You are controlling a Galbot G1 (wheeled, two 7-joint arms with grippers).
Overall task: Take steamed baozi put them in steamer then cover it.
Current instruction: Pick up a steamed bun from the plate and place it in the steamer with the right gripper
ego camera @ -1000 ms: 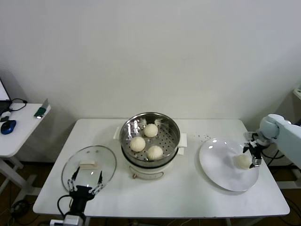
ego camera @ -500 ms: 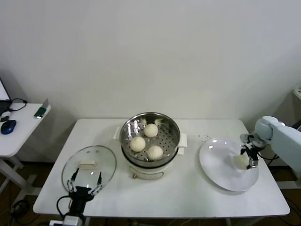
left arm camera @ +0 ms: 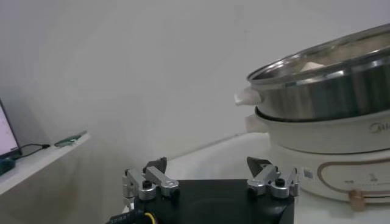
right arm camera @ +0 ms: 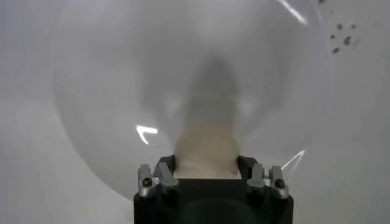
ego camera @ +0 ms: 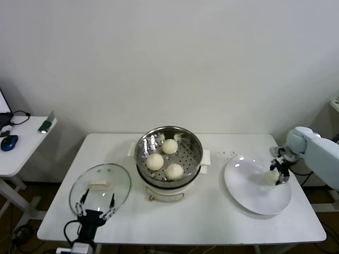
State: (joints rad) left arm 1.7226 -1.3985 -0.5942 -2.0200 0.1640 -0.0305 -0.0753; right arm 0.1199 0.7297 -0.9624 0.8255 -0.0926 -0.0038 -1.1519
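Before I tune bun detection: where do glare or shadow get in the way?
Head view: bright glints on the steamer wall, reflections on the glass lid. Right wrist view: the right pincer, shut on the last baozi, throws a dark shadow up the plate; streaky highlights mark its rim.

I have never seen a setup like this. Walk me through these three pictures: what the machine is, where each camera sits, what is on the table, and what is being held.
This is a two-armed robot. One picture looks down from its head; the other two come from cameras on its wrists. On the white table stands the steamer, a steel basket on a cream pot, with three baozi inside. Its glass lid lies off to the robot's left, with the open left gripper beside it. On the robot's right is a white plate. There the right gripper has its fingers shut on the last baozi, which the right wrist view shows between them.
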